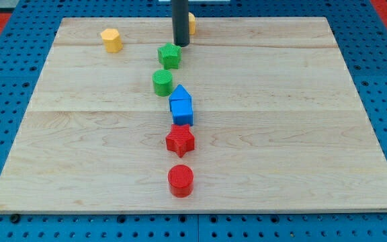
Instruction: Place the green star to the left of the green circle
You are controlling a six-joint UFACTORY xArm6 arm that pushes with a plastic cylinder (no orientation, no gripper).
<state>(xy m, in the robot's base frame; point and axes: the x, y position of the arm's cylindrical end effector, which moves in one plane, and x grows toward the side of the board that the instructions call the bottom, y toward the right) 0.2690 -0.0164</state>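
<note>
The green star [169, 56] sits near the view's top centre of the wooden board [79, 134]. The green circle [162, 82] lies just below it and slightly to the left, close but apart. My tip [181, 44] is at the lower end of the dark rod, just above and to the right of the green star, close to its upper right edge.
A yellow block [112, 40] sits at the top left. Another yellow block [191, 23] is partly hidden behind the rod. A blue pentagon-like block [180, 93] and a blue cube [181, 110] lie below the green circle, then a red star [180, 140] and a red circle [180, 180].
</note>
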